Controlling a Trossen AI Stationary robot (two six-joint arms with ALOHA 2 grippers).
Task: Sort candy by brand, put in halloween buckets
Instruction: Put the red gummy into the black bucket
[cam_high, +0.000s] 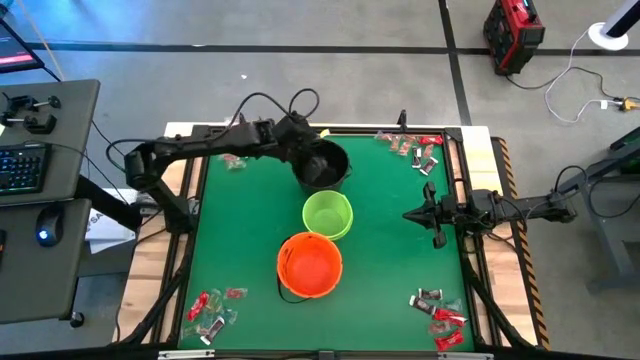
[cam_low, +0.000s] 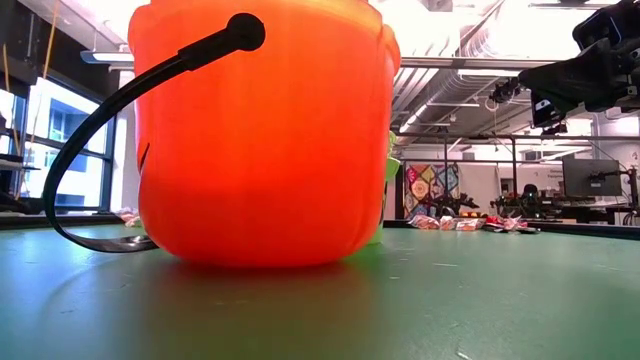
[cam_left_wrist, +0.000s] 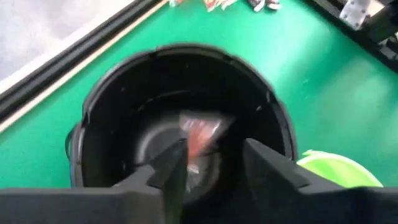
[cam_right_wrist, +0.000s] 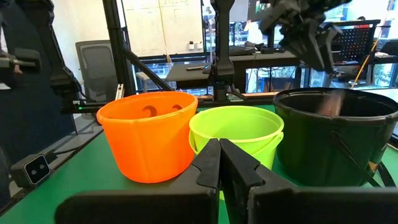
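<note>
While the left arm reaches in from the table's left edge, the left gripper (cam_high: 312, 150) hangs over the mouth of the black bucket (cam_high: 330, 172) at the far middle of the green table (cam_high: 390, 250), its fingers (cam_left_wrist: 264, 171) parted with nothing between them; a blurred red-and-clear candy piece (cam_left_wrist: 200, 134) shows just beyond the tips, inside the bucket, and whether it is in the air or lying on the bottom cannot be told. Near that arm, a small cluster of candy (cam_high: 234, 161) lies at the far left, and another heap of red candy (cam_high: 212, 310) sits at the near left corner. Just nearer than the black bucket stands the lime green bucket (cam_high: 327, 215), and touching it on the near side is the orange bucket (cam_high: 309, 266), its thin dark handle (cam_low: 110, 130) drooping to the mat. Farther right, more wrapped pieces (cam_high: 415, 150) are scattered at the far right corner and a further pile (cam_high: 440, 315) at the near right corner. At the right edge the right gripper (cam_high: 412, 215) waits above the table, fingers pressed together and empty, pointing toward the buckets.
</note>
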